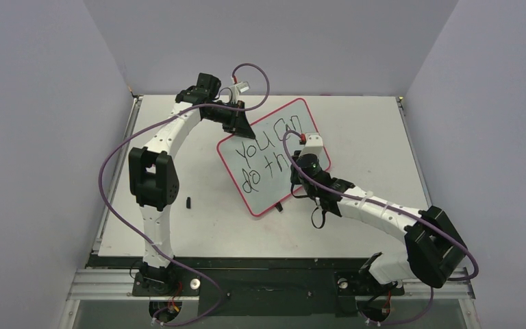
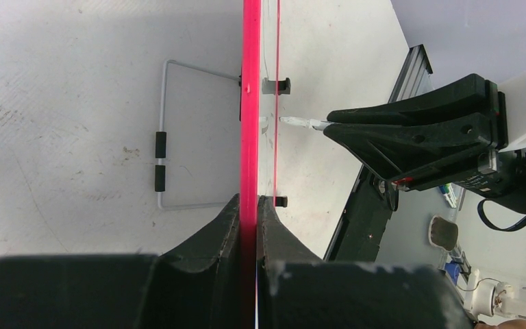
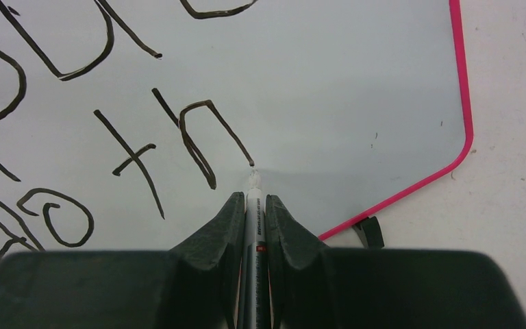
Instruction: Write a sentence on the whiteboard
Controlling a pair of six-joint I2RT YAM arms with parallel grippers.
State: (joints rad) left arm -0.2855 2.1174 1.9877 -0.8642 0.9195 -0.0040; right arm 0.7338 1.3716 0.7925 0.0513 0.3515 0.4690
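Note:
The whiteboard point(image 1: 272, 192), white with a red rim, stands tilted at the table's middle. The sentence point(image 1: 266, 152) reads "YOU CAN" over "do th" in black. My left gripper point(image 1: 238, 125) is shut on the board's upper left rim, which shows edge-on between its fingers point(image 2: 250, 202). My right gripper point(image 1: 306, 162) is shut on a grey marker point(image 3: 253, 209). The marker's tip point(image 3: 253, 177) is just off the board, just below the end of the "h" point(image 3: 205, 133). The left wrist view shows that tip point(image 2: 301, 123) just off the board's face.
A wire stand point(image 2: 168, 137) sticks out behind the board. A black clip point(image 3: 370, 232) sits on the board's lower rim. A small black object point(image 1: 189, 201) lies on the table left of the board. Purple walls enclose the table.

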